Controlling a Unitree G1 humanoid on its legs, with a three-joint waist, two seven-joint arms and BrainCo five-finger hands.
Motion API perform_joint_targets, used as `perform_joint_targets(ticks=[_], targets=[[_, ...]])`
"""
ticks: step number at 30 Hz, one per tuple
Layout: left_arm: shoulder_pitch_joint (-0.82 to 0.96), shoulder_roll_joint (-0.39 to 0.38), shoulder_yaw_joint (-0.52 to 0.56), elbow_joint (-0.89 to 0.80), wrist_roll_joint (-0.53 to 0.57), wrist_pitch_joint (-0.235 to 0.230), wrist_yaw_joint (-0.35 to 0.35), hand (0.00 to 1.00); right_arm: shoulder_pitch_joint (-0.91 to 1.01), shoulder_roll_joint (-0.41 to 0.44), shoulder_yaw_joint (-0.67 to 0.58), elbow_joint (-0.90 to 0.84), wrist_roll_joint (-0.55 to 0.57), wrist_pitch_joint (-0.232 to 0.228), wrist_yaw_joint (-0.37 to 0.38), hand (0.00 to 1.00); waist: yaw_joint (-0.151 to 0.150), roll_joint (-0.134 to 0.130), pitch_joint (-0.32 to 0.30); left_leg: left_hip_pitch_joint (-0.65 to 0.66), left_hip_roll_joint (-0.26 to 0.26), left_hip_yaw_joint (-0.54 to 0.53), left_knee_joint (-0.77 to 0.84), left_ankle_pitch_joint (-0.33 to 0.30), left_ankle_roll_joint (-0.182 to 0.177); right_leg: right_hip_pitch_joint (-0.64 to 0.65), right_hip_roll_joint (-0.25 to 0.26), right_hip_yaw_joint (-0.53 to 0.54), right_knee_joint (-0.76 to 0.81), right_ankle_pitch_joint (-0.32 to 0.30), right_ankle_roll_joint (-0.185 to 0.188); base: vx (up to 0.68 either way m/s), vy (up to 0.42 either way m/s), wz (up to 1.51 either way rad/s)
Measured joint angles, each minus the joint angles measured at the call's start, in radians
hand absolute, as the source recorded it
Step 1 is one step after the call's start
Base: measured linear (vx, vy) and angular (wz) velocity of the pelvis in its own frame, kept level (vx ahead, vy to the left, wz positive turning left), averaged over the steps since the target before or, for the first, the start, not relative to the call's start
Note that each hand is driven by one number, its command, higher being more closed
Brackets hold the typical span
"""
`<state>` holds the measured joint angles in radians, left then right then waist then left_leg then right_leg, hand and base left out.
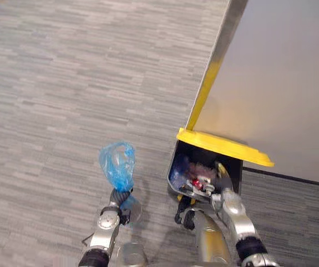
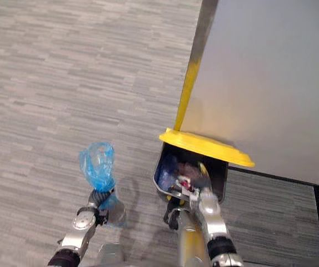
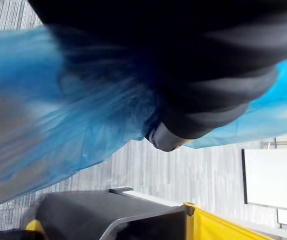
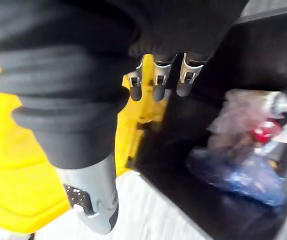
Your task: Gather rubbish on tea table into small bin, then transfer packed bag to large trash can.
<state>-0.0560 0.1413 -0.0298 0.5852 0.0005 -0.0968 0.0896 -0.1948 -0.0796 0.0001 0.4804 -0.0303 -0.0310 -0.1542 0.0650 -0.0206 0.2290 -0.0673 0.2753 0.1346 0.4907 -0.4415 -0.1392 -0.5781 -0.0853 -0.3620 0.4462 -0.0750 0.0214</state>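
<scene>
I have the bag (image 1: 116, 161) in my left hand (image 1: 120, 198), fingers curled tight round its gathered neck, so the blue film bunches up above the hand and hangs free of the carpet (image 1: 65, 83). In the left wrist view it billows right across the hand's cover. I hold it by the neck because that, I judge, stops the load from spilling and leaves one clean thing to let go of. My right hand (image 4: 78, 90) reaches forward to the can (image 1: 173, 167), which sits just ahead of it against the wall (image 1: 282, 72). Its fingers (image 4: 156, 82) are fairly straight and gripping nothing, and their dark tips sit at the edge of the yellow lid (image 1: 220, 146), thumb held apart. I cannot tell whether the tips actually touch the lid. The lid stands tipped up and back beyond that hand, and I take the hand's place there as a prop that leaves the mouth open for the drop. Below the fingers the can already holds rubbish (image 1: 198, 178): a clear wrapper, something red and a blue bag. My bag is off to the side of the opening, apart from the can and level with its near wall, so the transfer is not yet done. As I read it, the left hand needs to carry the bag across over the mouth before it lets go.
</scene>
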Motion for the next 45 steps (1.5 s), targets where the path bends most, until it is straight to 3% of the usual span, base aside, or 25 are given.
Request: perform_joint_targets(ticks=[4,6,10,17,27,31,33,38,45], targets=[[-0.085,0.043,-0.002,-0.002,-0.027,-0.015,0.020,1.00,-0.152,-0.106,0.019,-0.021,-0.001,-0.004,0.000,0.00,0.007,-0.039,0.071,-0.053,0.001,-0.054,0.000,-0.010,0.014,-0.001,0.027,0.022,-0.068,0.049,0.040,-0.15,-0.080,0.23],[-0.090,0.060,-0.003,-0.002,-0.031,-0.023,0.025,1.00,-0.205,-0.163,0.042,-0.013,-0.001,-0.004,0.000,0.00,0.010,-0.051,0.082,-0.072,0.001,-0.072,0.000,-0.010,0.014,-0.005,0.040,0.033,-0.102,0.074,0.024,-0.10,-0.053,0.10],[-0.112,0.073,-0.021,-0.002,-0.052,-0.031,0.025,1.00,-0.352,-0.299,0.082,0.048,-0.002,-0.008,0.000,0.00,0.007,-0.049,0.123,-0.096,0.001,-0.096,0.003,-0.010,0.014,-0.007,0.062,0.033,-0.149,0.101,0.008,-0.03,-0.014,-0.02],[-0.160,0.094,-0.060,-0.019,-0.083,-0.039,0.024,1.00,-0.430,-0.444,0.098,0.105,-0.001,-0.013,0.001,0.00,0.001,-0.045,0.180,-0.123,0.000,-0.122,0.019,-0.010,0.014,-0.007,0.066,0.032,-0.163,0.107,0.009,-0.01,0.009,0.06],[-0.244,0.144,-0.130,-0.122,-0.146,-0.046,0.019,1.00,-0.458,-0.478,0.098,0.137,0.000,-0.013,0.004,0.00,-0.002,-0.031,0.226,-0.153,-0.040,-0.159,0.036,0.005,-0.012,-0.010,0.036,0.055,-0.149,0.106,0.008,0.01,0.044,0.14],[-0.285,0.152,-0.178,-0.201,-0.147,-0.070,0.017,1.00,-0.484,-0.482,0.134,0.151,0.000,-0.020,0.004,0.00,-0.022,-0.031,0.229,-0.155,-0.055,-0.158,0.037,0.005,-0.012,-0.010,0.028,0.075,-0.149,0.118,-0.011,0.05,0.076,0.06],[-0.329,0.143,-0.228,-0.222,-0.149,-0.078,0.016,1.00,-0.487,-0.485,0.138,0.154,-0.001,-0.028,0.004,0.00,-0.027,-0.030,0.229,-0.154,-0.067,-0.155,0.041,0.006,-0.013,-0.010,0.022,0.083,-0.148,0.122,-0.051,0.08,0.078,0.01],[-0.420,0.110,-0.337,-0.235,-0.180,-0.086,0.014,1.00,-0.538,-0.513,0.194,0.155,-0.011,-0.029,0.005,0.00,-0.049,-0.029,0.230,-0.151,-0.083,-0.127,0.054,0.006,-0.013,-0.009,0.007,0.112,-0.145,0.124,-0.059,0.06,0.070,-0.04],[-0.514,0.045,-0.481,-0.235,-0.194,-0.086,0.002,1.00,-0.562,-0.518,0.216,0.124,-0.021,-0.026,0.005,0.00,-0.051,-0.029,0.230,-0.147,-0.085,-0.073,0.086,0.006,-0.013,-0.009,0.004,0.146,-0.135,0.128,-0.065,0.01,0.033,-0.08]])
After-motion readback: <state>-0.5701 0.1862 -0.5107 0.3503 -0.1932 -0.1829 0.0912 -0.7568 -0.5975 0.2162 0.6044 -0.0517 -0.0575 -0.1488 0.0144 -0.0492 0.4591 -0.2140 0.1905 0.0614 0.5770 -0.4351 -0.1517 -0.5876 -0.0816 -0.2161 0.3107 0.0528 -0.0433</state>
